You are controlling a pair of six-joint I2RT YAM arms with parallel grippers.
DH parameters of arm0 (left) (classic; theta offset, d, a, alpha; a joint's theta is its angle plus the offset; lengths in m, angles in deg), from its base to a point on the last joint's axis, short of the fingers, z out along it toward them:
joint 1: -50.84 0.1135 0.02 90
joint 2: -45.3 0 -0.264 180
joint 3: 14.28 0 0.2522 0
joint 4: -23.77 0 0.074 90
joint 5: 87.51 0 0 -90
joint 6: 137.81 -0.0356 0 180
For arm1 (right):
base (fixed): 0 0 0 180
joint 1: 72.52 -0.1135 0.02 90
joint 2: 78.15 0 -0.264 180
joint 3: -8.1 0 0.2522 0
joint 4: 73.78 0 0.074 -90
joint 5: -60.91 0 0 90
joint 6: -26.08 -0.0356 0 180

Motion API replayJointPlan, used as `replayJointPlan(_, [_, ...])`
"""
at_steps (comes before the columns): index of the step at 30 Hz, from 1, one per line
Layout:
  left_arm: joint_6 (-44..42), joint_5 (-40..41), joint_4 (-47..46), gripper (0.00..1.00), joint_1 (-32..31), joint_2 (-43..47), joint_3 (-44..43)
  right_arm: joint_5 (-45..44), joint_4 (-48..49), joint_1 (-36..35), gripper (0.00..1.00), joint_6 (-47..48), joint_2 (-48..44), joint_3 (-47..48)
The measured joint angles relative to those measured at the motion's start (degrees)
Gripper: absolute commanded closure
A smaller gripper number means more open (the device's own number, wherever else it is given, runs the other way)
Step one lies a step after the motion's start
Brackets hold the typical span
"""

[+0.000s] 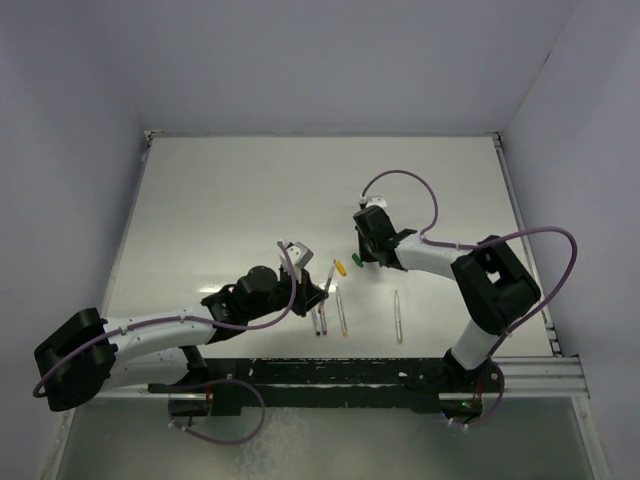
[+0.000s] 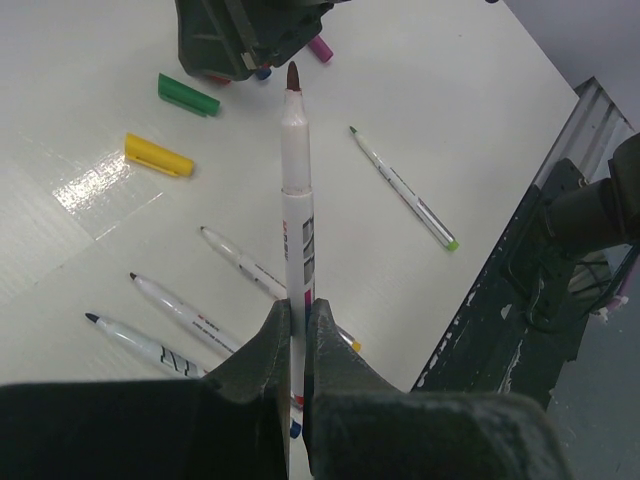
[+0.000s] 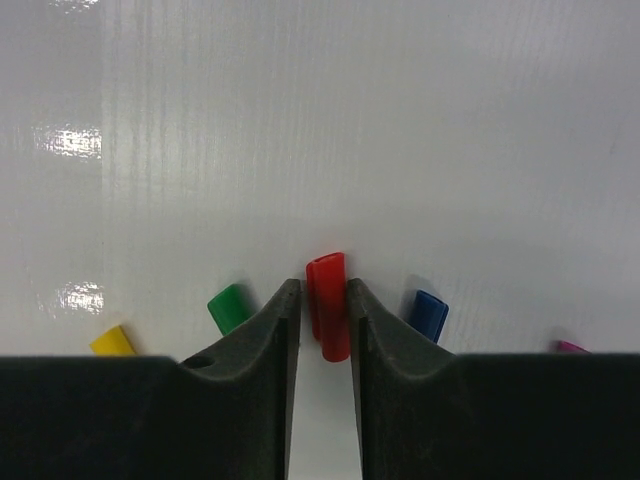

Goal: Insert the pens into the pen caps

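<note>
My left gripper (image 2: pixel 297 310) is shut on a white pen (image 2: pixel 296 200), which points its dark red tip toward the right gripper (image 2: pixel 245 35). In the top view the left gripper (image 1: pixel 322 285) holds this pen (image 1: pixel 328 278) just left of the caps. My right gripper (image 3: pixel 323 287) is closing around the red cap (image 3: pixel 328 300), which lies on the table. Beside it lie the green cap (image 3: pixel 230 306), yellow cap (image 3: pixel 113 341), blue cap (image 3: pixel 429 314) and purple cap (image 3: pixel 572 347). Several more pens lie loose, among them a green-tipped pen (image 2: pixel 400 187) and a black-tipped pen (image 2: pixel 135 340).
The loose pens lie near the front of the white table, just behind the black metal rail (image 1: pixel 400 372) that carries the arm bases. Pale walls close in the table at the back and on both sides.
</note>
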Motion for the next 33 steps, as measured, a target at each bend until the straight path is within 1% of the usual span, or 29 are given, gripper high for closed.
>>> replayJointPlan(2, [0.31,0.13,0.00,1.00,0.02,0.00,0.00,-0.76,-0.20,-0.02,0.82,-0.63,0.00,0.00])
replayJointPlan(6, [0.92,0.28,0.02,1.00,0.02,0.28,0.09,-2.10,-1.29,-0.17,0.99,-1.70,0.24,0.39])
replayJointPlan(7, [1.03,0.42,0.13,1.00,0.04,0.48,0.11,-2.49,-1.62,-0.24,1.00,-1.90,0.35,0.63])
replayJointPlan(16, [1.22,1.49,0.48,1.00,0.42,2.54,0.17,-2.91,-3.15,-0.37,1.00,-2.73,0.59,1.70])
replayJointPlan(20, [1.18,1.51,0.87,1.00,0.42,2.43,0.17,-2.34,-5.92,-0.37,1.00,-2.14,0.48,2.95])
replayJointPlan(23, [1.11,1.51,0.79,1.00,0.42,1.99,0.17,-2.14,-8.68,-0.37,1.00,-1.33,-1.22,3.76])
replayJointPlan(25, [0.94,1.51,0.63,1.00,0.42,1.53,0.17,-1.97,-10.16,-0.37,1.00,-0.74,-4.37,4.50])
replayJointPlan(27, [0.68,1.49,-0.15,1.00,0.42,0.92,0.17,-1.14,-9.84,-0.37,1.00,-0.28,-9.38,4.94])
replayJointPlan(33, [0.02,0.46,-4.37,1.00,0.42,-1.51,0.17,2.86,-5.03,-0.37,1.00,0.24,-23.43,3.74])
